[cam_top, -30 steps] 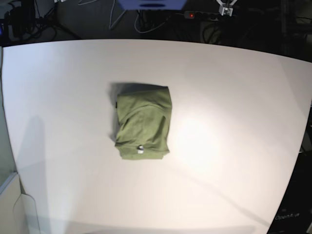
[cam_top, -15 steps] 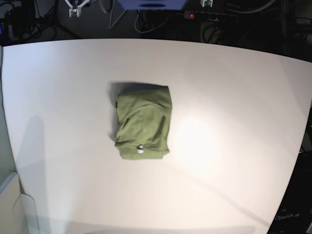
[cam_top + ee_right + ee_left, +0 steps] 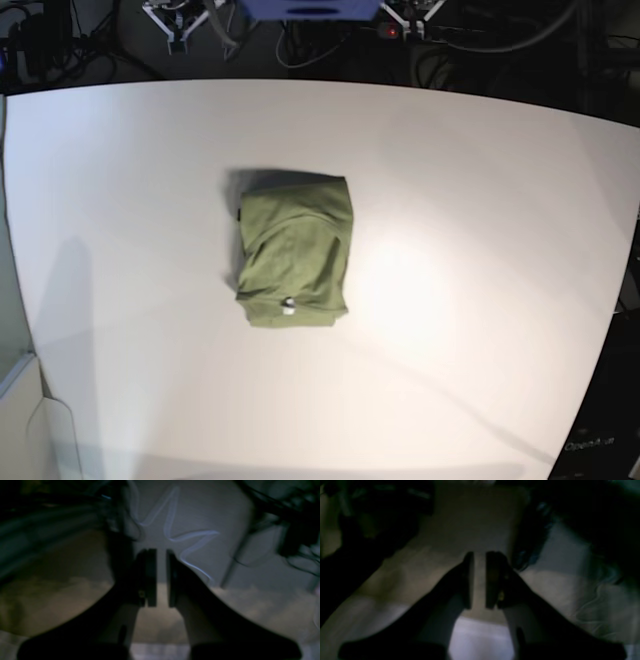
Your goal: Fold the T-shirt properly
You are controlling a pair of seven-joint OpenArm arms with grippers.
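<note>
Item 1. T-shirt point(image 3: 293, 262): olive-green cloth, folded into a compact upright rectangle, lightly wrinkled, one diagonal crease running across its upper layer. It lies flat near the middle of the worktop point(image 3: 480, 200), somewhat toward the left edge in the base view, well apart from every edge and corner. A small white tag point(image 3: 288, 305) shows close to its near edge. A dark shadow borders its far and left sides. Nothing touches it.

Item 2. Worktop: plain white surface with a bright glare patch just right of the T-shirt.

Item 3. Left gripper point(image 3: 479, 580): seen in the left wrist view as two dark fingers pointing away from the camera, jaws standing parallel with a narrow gap between them and nothing held in that gap. The picture is dim and blurred; behind the fingers lie a pale floor and dark clutter. In the base view it shows only partly, beyond the far edge of the worktop toward the right.

Item 4. Right gripper point(image 3: 161, 577): seen in the right wrist view in the same posture, jaws slightly parted and empty. A pale looping cable point(image 3: 175, 533) lies on the grey floor behind it. In the base view it sits beyond the far edge of the worktop toward the left.

Item 5. Dark cables and equipment beyond the far edge of the worktop, details not readable.
</note>
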